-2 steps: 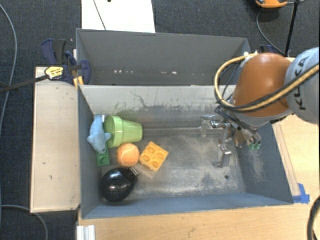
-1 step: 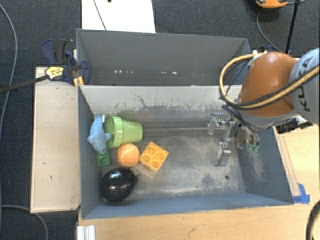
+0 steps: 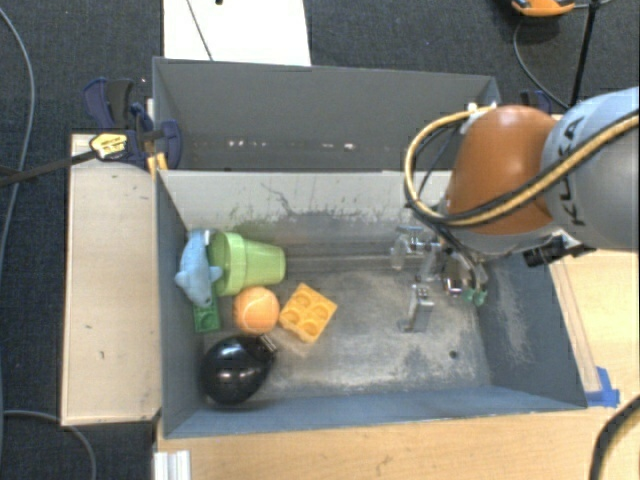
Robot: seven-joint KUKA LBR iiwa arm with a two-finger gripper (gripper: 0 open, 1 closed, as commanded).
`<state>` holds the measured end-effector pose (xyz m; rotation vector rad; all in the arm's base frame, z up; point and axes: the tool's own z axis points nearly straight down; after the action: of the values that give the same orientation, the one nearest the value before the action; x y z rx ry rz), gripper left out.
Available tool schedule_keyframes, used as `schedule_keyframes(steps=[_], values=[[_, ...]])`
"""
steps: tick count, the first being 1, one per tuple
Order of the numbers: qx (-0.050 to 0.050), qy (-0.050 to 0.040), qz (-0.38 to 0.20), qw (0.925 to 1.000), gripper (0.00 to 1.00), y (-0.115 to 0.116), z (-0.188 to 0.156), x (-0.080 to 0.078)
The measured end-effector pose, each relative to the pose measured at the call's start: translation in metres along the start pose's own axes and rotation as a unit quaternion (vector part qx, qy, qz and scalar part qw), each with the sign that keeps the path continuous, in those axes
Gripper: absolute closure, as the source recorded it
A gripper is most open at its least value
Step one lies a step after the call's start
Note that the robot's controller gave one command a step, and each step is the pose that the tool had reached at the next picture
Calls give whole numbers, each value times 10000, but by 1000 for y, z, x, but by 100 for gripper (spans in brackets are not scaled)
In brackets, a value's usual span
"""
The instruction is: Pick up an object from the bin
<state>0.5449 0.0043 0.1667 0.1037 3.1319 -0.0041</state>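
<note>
My gripper [image 3: 413,318] hangs low over the bin's floor, right of the middle, with bare floor under it. The nearest thing is a yellow block with round hollows [image 3: 307,312], lying well to its left. Beside that block sits an orange ball [image 3: 257,309]. A light green cup [image 3: 246,262] lies on its side behind the ball. A black rounded thing [image 3: 234,370] rests in the front left corner.
A pale blue soft toy [image 3: 197,273] and a small dark green piece [image 3: 207,318] lie against the left wall. The arm, with its orange cover and cables, comes in over the bin's right side.
</note>
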Motion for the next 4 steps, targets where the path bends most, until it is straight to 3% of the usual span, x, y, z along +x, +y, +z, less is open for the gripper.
schedule_keyframes(steps=[1, 2, 3, 4], values=[[-36, -29, -131, 9999, 0, 35, 43, 1], [-8, -14, 12, 10000, 0, 70, 85, -2], [-26, -2, -462, 9989, 0, 91, 99, -7], [-6, -31, -1151, 9934, 100, 149, 96, -20]])
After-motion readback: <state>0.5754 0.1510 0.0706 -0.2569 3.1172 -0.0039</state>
